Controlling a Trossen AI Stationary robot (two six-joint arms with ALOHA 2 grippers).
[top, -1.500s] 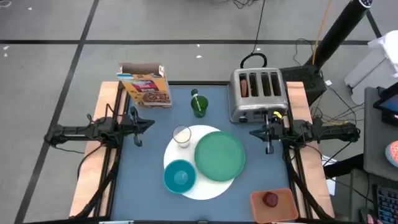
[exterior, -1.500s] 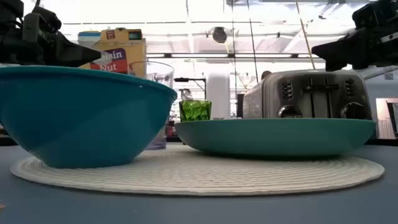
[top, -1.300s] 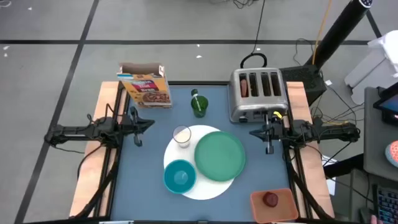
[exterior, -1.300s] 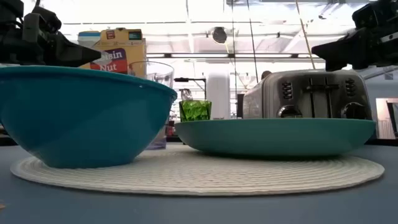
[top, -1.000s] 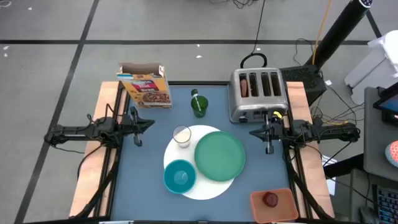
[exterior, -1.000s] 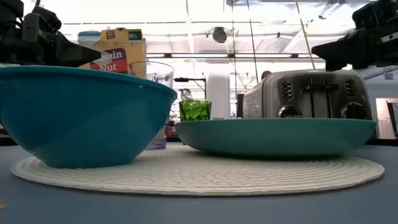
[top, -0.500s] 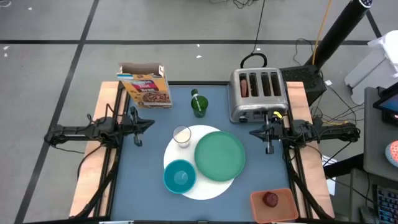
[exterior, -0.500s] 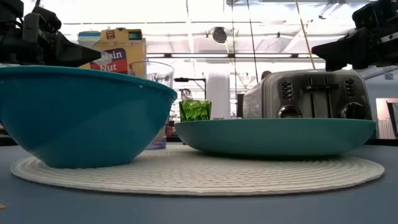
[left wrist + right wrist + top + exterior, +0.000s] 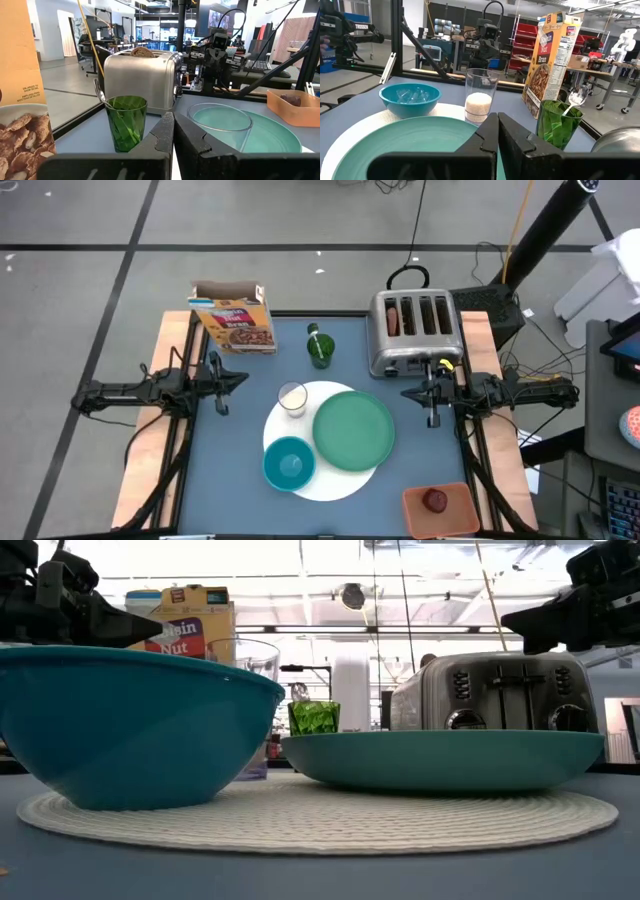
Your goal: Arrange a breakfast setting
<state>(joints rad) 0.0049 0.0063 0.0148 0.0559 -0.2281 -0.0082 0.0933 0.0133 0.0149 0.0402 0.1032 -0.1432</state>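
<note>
A large white round disc [image 9: 343,478] lies mid-table. On it rest a green plate [image 9: 353,430], a teal bowl [image 9: 289,462] and a small milk glass [image 9: 292,398]. Behind them stands a green cup [image 9: 320,348] with a spoon [image 9: 576,98] in it. A brown bagel [image 9: 142,51] sticks out of a toaster slot. A red fruit [image 9: 435,500] lies in the orange tray. My left gripper [image 9: 243,376] hovers shut at the table's left edge, my right gripper [image 9: 405,392] shut at the right edge; both are level and hold nothing.
A silver four-slot toaster [image 9: 414,332] stands at the far right, an open cereal box [image 9: 234,318] at the far left. An orange-brown tray [image 9: 438,509] sits at the near right corner. Bare blue tabletop [image 9: 225,470] lies left of the disc.
</note>
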